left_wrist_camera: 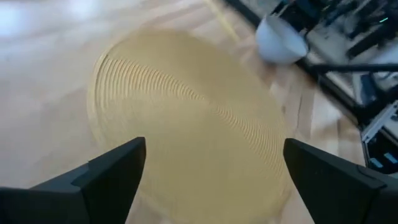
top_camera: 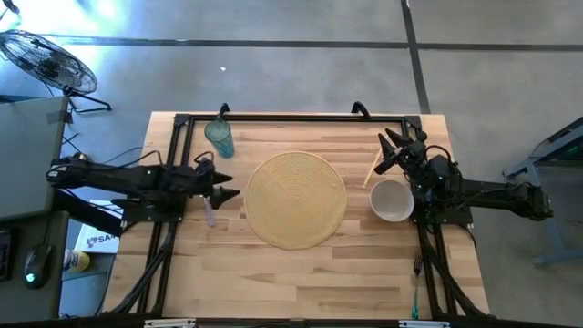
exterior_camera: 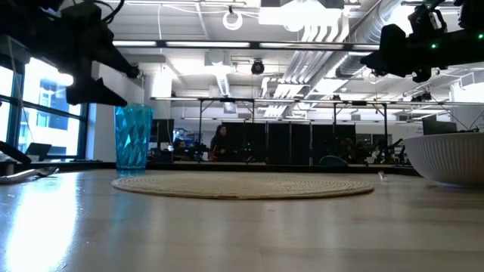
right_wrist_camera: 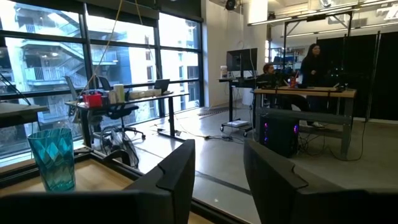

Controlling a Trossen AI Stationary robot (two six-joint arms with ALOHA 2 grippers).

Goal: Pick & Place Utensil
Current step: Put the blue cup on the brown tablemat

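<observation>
Lying just beside the left gripper, the utensil points down the table; the fingers are spread wide, holding nothing

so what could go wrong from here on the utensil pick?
1. The utensil lies flat on the table right beside the placemat, beneath the open left gripper. A low flat handle may slip out of the grasp.
2. The blue cup stands close behind the left arm; a lift or swing that way might tip it.
3. The right gripper hovers by the white bowl; both arms converging on the mat could clash.
</observation>
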